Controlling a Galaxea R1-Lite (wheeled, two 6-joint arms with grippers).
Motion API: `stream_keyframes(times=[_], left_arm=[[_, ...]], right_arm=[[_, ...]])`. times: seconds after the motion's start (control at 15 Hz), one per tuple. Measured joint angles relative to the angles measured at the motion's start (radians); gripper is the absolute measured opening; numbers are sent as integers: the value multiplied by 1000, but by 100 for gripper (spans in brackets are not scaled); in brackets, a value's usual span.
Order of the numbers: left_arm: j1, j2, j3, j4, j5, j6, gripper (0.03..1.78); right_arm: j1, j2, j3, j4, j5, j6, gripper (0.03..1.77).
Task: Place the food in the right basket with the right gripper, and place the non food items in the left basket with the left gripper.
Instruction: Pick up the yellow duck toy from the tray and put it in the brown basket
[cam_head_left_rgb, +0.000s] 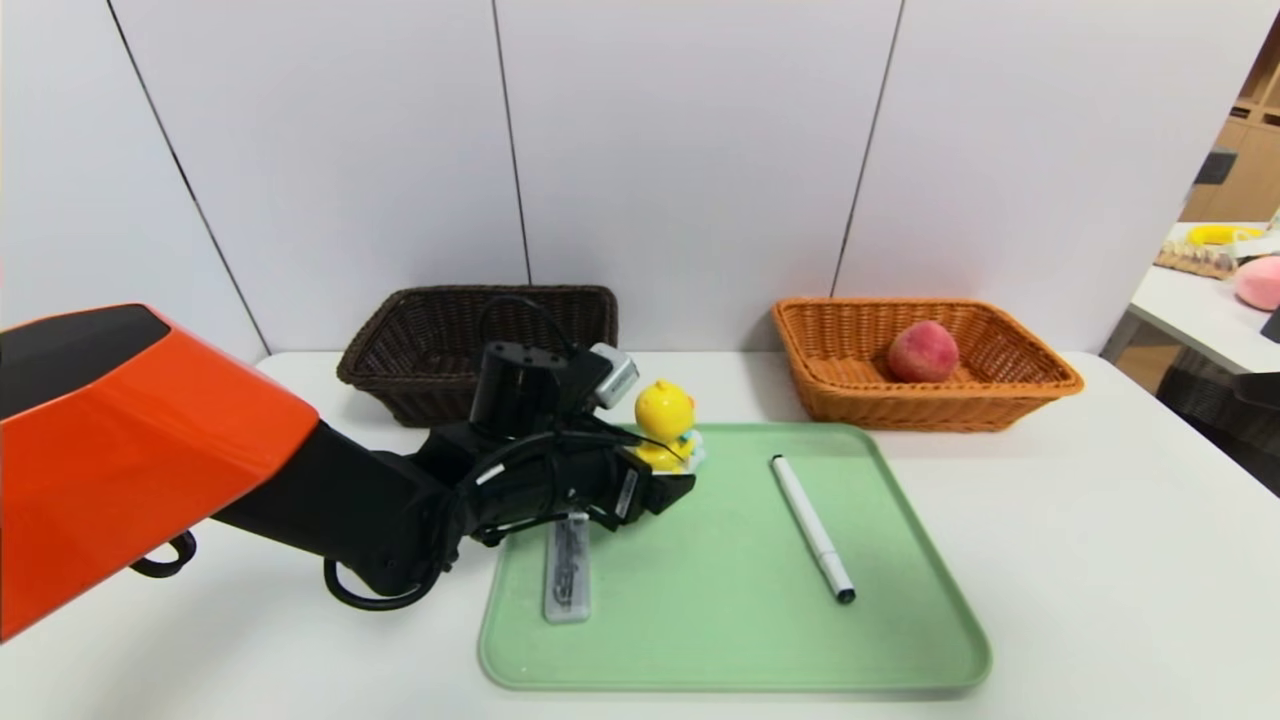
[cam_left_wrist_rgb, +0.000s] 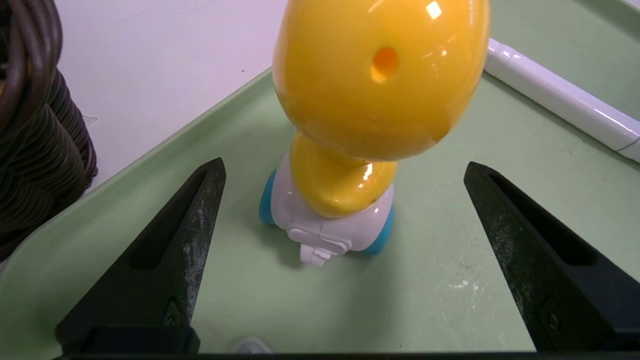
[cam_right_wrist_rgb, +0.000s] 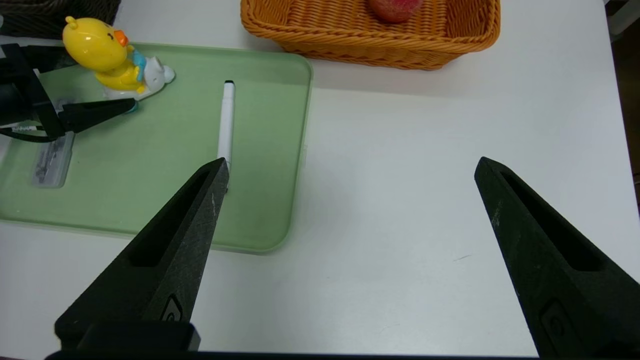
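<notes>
Left jaws (cam_left_wrist_rgb: 345, 170) spread astride duck toy (cam_left_wrist_rgb: 345, 185); best closed low and square round body, lifted upright. Right jaws (cam_right_wrist_rgb: 352, 167) spread, idle above worktop (cam_right_wrist_rgb: 380, 280).

Orange-red forearm shell (cam_head_left_rgb: 170, 440), black panel on top; black wrist, looping cables; dark tapered fingers (cam_left_wrist_rgb: 190, 240), scuffed, screwed.

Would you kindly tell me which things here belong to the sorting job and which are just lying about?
Part of the job:
- peach
- orange basket
- dark basket
- duck toy
- grey case
- white pen

Just lying about:
- yellow object, far right
- pink object, far right
</notes>
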Motion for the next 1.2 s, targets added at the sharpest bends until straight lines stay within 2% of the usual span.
stream_keyframes(times=[0.4,0.53,0.8,1.2], left_arm=[[0,35,-30,-2,-1,-14,169],[1,44,-30,-21,-1,-36,169],[1,62,-22,-135,-2,-69,169],[-2,69,3,-143,-2,-89,169]], right_arm=[[-9,-1,0,-2,-1,3,169],[-9,1,0,-2,0,4,169],[-9,4,0,-2,2,3,170],[-9,6,0,-2,3,3,170]])
